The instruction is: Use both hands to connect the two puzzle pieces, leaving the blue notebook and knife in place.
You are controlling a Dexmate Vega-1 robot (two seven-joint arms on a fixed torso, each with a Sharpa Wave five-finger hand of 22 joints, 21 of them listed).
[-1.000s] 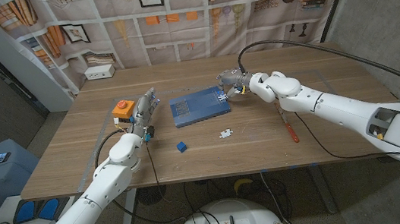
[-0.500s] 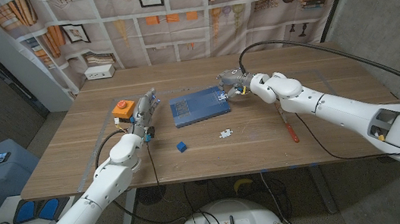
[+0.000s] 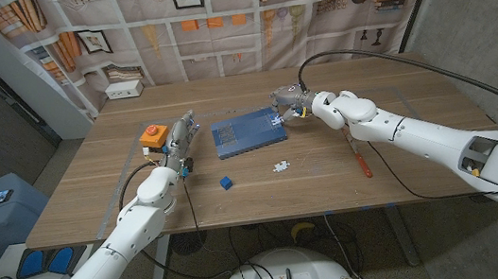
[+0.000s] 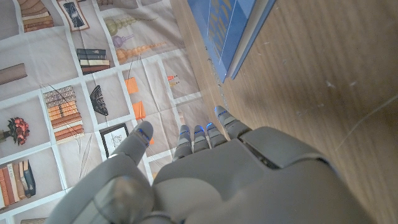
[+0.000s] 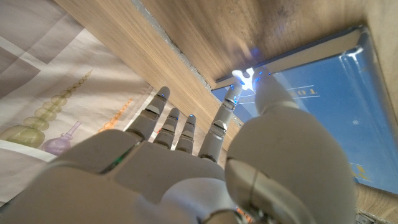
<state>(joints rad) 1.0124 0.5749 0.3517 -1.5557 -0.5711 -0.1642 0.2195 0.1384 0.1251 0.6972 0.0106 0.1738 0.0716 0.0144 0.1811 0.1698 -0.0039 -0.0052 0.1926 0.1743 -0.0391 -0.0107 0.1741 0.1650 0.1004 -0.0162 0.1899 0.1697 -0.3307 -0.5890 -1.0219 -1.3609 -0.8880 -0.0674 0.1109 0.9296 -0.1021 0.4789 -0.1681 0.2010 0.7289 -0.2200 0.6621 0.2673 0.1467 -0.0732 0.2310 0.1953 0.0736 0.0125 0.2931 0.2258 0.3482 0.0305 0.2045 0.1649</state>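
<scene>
Reaches the right hand (image 3: 290,101) (image 5: 205,168) across the table (image 3: 332,191) to the far right corner of the blue notebook (image 3: 247,136) (image 5: 323,106). Pinches the held puzzle piece (image 5: 244,77), small and white, between the thumb and the tip of one of the fingers (image 5: 219,124), right over that corner of the cover; spreads the rest of the fingers beside it, closed on nothing. Cannot tell from either view whether the piece touches the notebook or hangs just above it.

Holds the left hand (image 3: 182,140) (image 4: 217,180) up on the left part of the table, between an orange-topped box (image 3: 152,136) and the notebook's left edge (image 4: 227,25), near both and touching neither. Shows its fingers (image 4: 184,138) straight and close together with the thumb set apart, and nothing in its grasp.

Finds the loose puzzle piece (image 3: 280,166), also white, flat on the bare wood just in front of the notebook's near right corner, well apart from both hands. Finds a small blue block (image 3: 226,182) to that piece's left, nearer the table's front edge. Sees the knife (image 3: 362,163), orange-handled, under the right forearm, well to the right of the loose piece, pointing roughly from front to back
</scene>
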